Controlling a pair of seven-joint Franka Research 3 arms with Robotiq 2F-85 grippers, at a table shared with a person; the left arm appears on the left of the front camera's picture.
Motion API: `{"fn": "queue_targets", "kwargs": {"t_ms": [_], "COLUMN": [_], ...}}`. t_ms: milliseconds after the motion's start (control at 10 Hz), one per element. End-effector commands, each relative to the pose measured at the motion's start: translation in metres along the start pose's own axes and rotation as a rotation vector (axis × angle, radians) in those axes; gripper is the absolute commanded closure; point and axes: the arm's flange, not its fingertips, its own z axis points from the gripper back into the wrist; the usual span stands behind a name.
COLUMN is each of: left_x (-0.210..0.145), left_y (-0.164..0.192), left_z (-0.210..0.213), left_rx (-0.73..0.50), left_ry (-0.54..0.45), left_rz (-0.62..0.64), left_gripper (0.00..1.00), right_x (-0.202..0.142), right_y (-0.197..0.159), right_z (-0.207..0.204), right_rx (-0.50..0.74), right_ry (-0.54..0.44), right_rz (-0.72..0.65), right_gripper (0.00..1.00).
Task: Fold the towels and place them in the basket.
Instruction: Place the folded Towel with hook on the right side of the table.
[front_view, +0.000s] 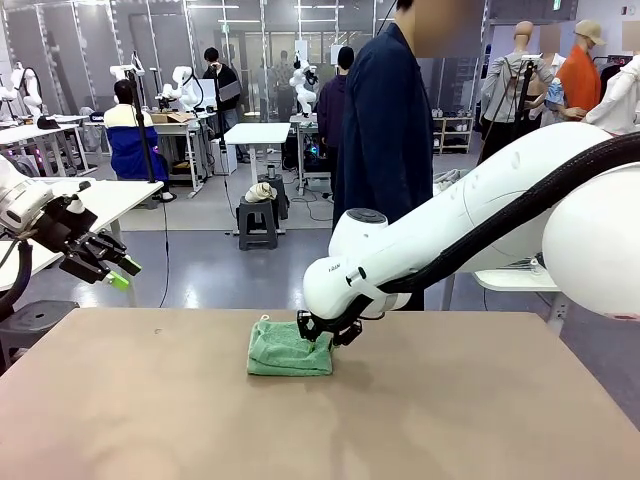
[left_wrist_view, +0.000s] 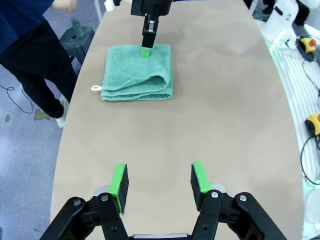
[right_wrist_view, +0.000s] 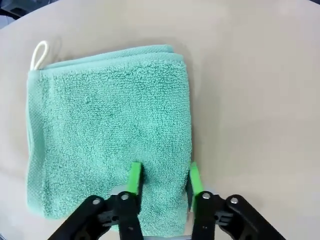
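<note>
Right wrist view: one folded light-green towel (right_wrist_view: 110, 125) lies on the table (right_wrist_view: 250, 100), with its single white loop (right_wrist_view: 39, 52) at a far corner. The right claw (right_wrist_view: 164, 175) straddles the towel's right edge, both pads down on the terry (whether it truly pinches, I cannot tell). The left claw (left_wrist_view: 157, 177) hangs released and empty over bare table, well apart from the towel. One person (front_view: 385, 130) stands at the table's far side.

No lettering, label, brand or number is legible on anything here.
</note>
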Motion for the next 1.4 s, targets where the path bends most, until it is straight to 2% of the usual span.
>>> {"fn": "queue_targets", "kwargs": {"t_ms": [0,100,400,500,1000,1100,1300], "left_x": [0.002,0.002,0.002,0.002,0.002,0.002,0.002], "left_y": [-0.001,-0.001,-0.001,-0.001,-0.001,-0.001,-0.001], "left_z": [0.001,0.001,0.001,0.001,0.001,0.001,0.001], "left_rx": [0.007,0.007,0.007,0.007,0.007,0.007,0.007], "left_ry": [0.007,0.007,0.007,0.007,0.007,0.007,0.007], "left_rz": [-0.001,-0.001,-0.001,-0.001,-0.001,-0.001,-0.001], "left_gripper": [0.36,0.36,0.36,0.36,0.36,0.36,0.36], "right_x": [-0.003,-0.003,-0.004,-0.001,-0.001,0.000,-0.011], "right_y": [-0.002,-0.002,-0.004,0.003,0.003,0.002,-0.035], "right_z": [-0.002,0.000,0.003,0.002,0.002,0.003,0.027], "right_rx": [0.006,0.004,-0.037,0.002,0.002,-0.003,0.021], "right_ry": [0.007,0.007,0.029,-0.002,-0.002,0.003,-0.025], "right_rz": [0.016,0.019,0.021,0.010,0.010,0.011,0.014], "right_gripper": [0.79,1.00,1.00,1.00,1.00,0.93,0.93]}}
